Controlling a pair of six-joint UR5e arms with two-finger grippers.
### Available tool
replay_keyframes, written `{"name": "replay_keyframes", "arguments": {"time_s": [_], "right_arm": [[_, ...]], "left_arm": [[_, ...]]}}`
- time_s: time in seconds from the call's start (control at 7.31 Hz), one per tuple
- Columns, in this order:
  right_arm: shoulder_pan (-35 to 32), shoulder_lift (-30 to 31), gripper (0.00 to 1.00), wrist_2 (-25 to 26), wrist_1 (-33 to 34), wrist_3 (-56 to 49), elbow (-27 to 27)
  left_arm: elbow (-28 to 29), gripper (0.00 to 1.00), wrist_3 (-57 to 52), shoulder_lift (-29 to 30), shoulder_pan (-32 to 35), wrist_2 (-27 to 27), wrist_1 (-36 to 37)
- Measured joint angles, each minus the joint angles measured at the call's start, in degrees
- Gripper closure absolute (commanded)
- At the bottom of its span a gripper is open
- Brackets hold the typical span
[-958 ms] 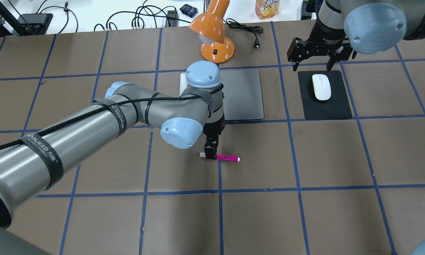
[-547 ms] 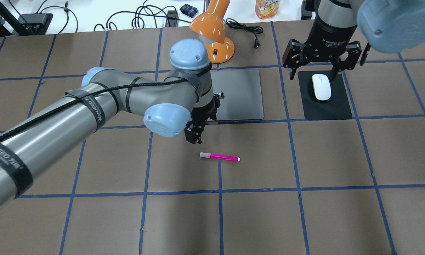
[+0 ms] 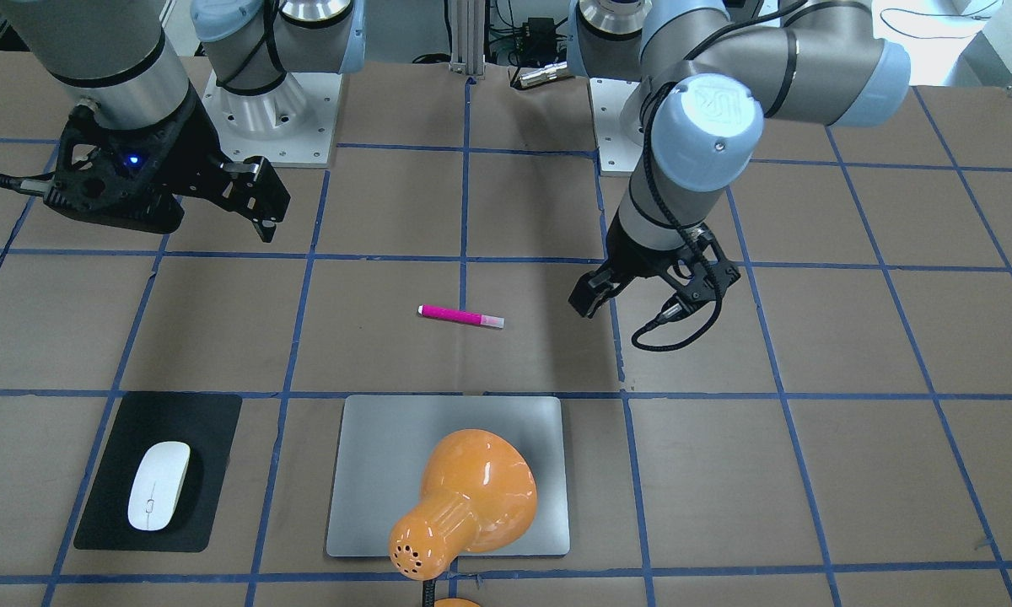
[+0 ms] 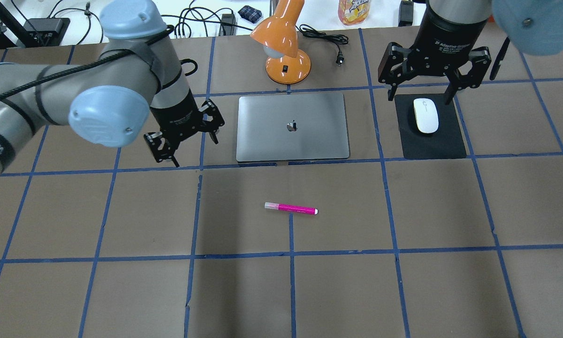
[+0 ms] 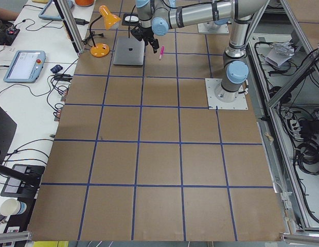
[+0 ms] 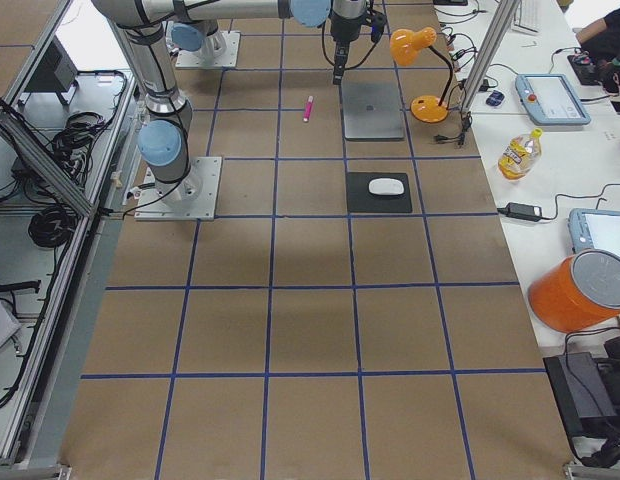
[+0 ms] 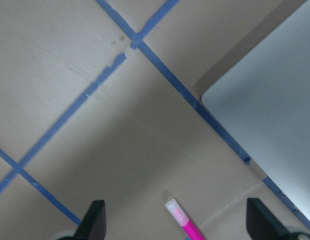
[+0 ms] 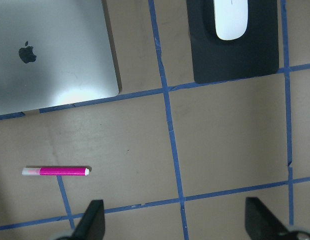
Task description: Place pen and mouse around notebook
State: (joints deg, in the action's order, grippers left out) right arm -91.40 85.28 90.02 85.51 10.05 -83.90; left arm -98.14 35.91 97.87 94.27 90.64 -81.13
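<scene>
The magenta pen [image 4: 291,208] [image 3: 460,316] lies flat on the brown table, in front of the silver notebook [image 4: 292,141] [image 3: 371,472] and apart from it. The white mouse [image 4: 425,115] [image 3: 158,486] rests on a black mat [image 4: 431,143] to the right of the notebook. My left gripper [image 4: 186,140] [image 3: 648,291] hangs open and empty just left of the notebook. My right gripper [image 4: 423,94] hovers open high over the table in front of the mat. The right wrist view shows the pen [image 8: 56,171], notebook [image 8: 50,65] and mouse [image 8: 231,20] from above.
An orange desk lamp [image 4: 284,47] stands behind the notebook; in the front-facing view its shade [image 3: 464,497] covers part of the notebook. Cables, a bottle [image 4: 354,10] and devices lie on the white bench beyond the table's far edge. Blue tape lines grid the tabletop.
My left gripper has risen off the pen and swung left and back to beside the notebook, uncovering it. The pen has not moved. The right gripper rose and shifted over the table in front of the mat.
</scene>
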Motion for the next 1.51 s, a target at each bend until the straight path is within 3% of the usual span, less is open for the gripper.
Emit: {"name": "replay_keyframes", "arguments": {"time_s": [0.55, 0.82, 1.51], "right_arm": [[0.0, -0.2, 0.0, -0.2, 0.1, -0.1, 0.1], [0.0, -0.2, 0.0, -0.2, 0.1, -0.1, 0.2], [0.0, -0.1, 0.0, -0.2, 0.1, -0.1, -0.1]], "left_arm": [[8.6, 0.0, -30.6, -5.3, -7.3, 2.4, -10.1], [12.1, 0.0, -36.8, -4.8, -8.2, 1.8, -11.1], [13.6, 0.0, -40.7, -5.3, -7.3, -1.0, -13.1]]}}
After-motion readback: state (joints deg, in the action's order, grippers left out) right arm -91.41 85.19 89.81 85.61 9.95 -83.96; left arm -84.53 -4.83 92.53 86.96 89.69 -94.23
